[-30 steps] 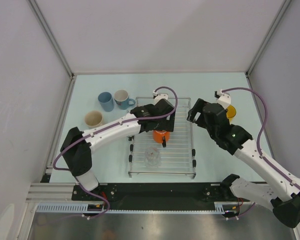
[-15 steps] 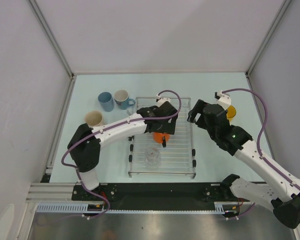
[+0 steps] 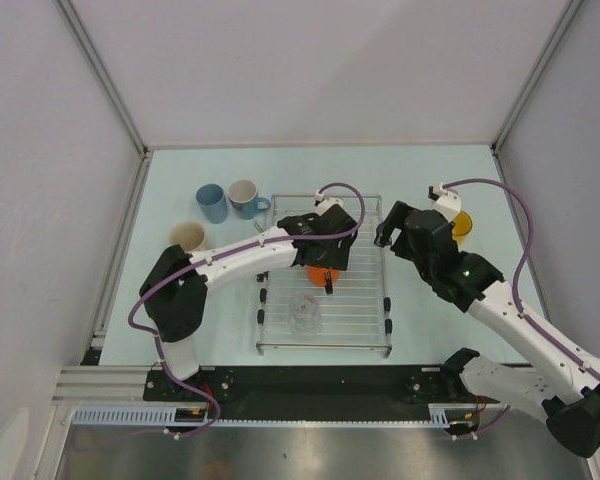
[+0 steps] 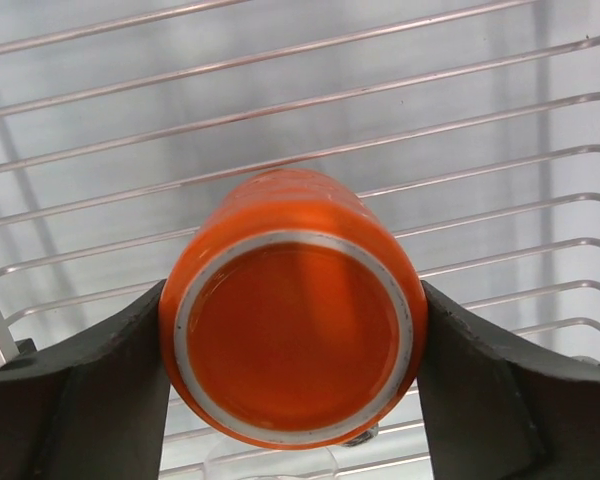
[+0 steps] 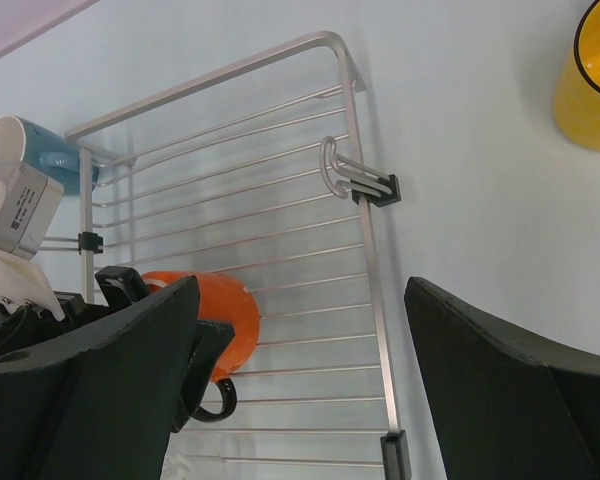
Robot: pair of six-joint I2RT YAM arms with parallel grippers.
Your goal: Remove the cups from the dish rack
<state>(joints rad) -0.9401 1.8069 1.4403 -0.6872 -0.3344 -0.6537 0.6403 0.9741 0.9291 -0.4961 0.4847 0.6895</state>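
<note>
Two blue cups, beige cup and yellow cup stand on the counter; the rack holds a glass and the orange mug, clamped by the left tool; the right tool gapes empty.

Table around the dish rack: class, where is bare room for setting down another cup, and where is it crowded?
Bare: the far table strip between dish rack and back wall. Crowded: left of the rack, three cups cluster; mid-rack, the left pincer straddles the orange mug. Right: the yellow cup.
</note>
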